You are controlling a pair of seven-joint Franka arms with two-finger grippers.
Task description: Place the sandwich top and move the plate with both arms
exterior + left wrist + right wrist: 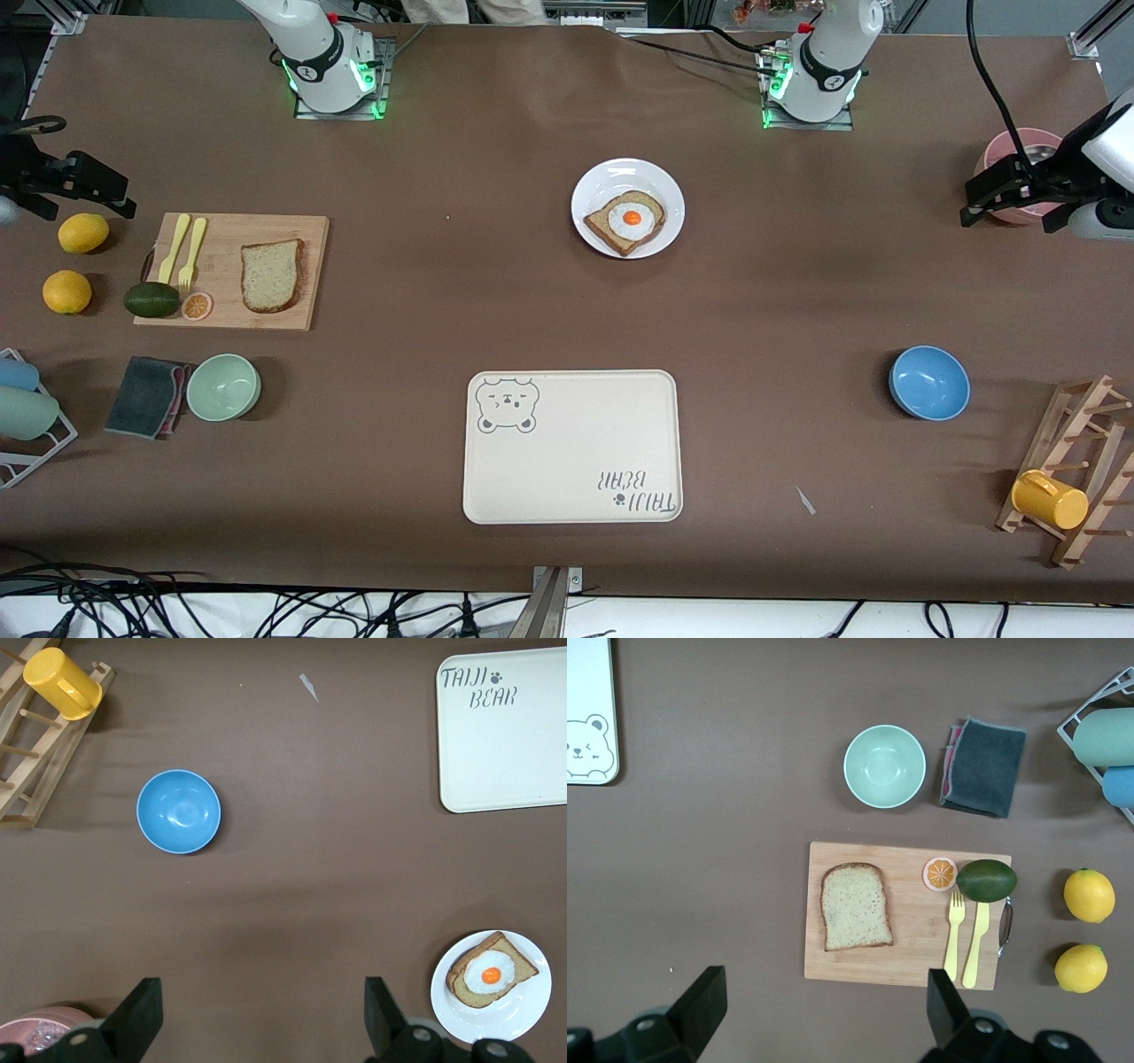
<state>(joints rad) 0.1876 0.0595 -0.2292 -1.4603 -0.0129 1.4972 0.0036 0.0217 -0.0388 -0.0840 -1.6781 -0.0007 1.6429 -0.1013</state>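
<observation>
Right end effector (819, 1014) over cutting board (908, 970), fingers apart.

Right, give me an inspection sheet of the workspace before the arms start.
Surface: brown table, one small pale scrap near the blue bowl.
Job's things: sandwich top lies on the cutting board; egg toast sits on the plate.
Clutter: bear tray, green bowl, grey cloth, two lemons, avocado, yellow mug on a wooden rack.
Grippers: left gripper open, over bare table; right gripper open, above the cutting board; both empty.
Cables: black bundle along the table's front edge.
Surroundings: a person's legs and metal framing beyond the far edge.
</observation>
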